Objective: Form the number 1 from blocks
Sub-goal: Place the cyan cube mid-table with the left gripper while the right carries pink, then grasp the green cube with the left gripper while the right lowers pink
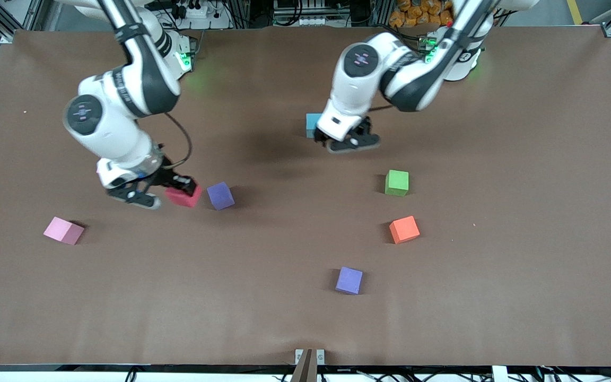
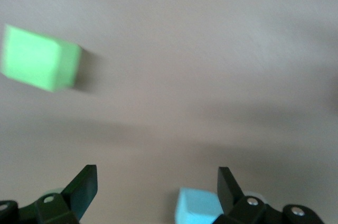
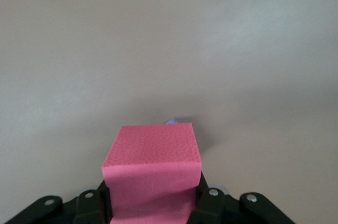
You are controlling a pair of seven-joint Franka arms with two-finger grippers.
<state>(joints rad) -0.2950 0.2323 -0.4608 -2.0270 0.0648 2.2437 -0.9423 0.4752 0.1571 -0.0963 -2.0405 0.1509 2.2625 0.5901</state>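
My right gripper is shut on a red block, held high over the table, with a purple block down below. In the right wrist view the red block sits between the fingers of the right gripper, and a sliver of the purple block shows past it. My left gripper stands open with nothing between its fingers, next to a light blue block on the table. In the left wrist view the left gripper has the light blue block close to one finger.
A green block and an orange block lie toward the left arm's end. A second purple block is nearest the front camera. A pink block lies toward the right arm's end. The green block also shows in the left wrist view.
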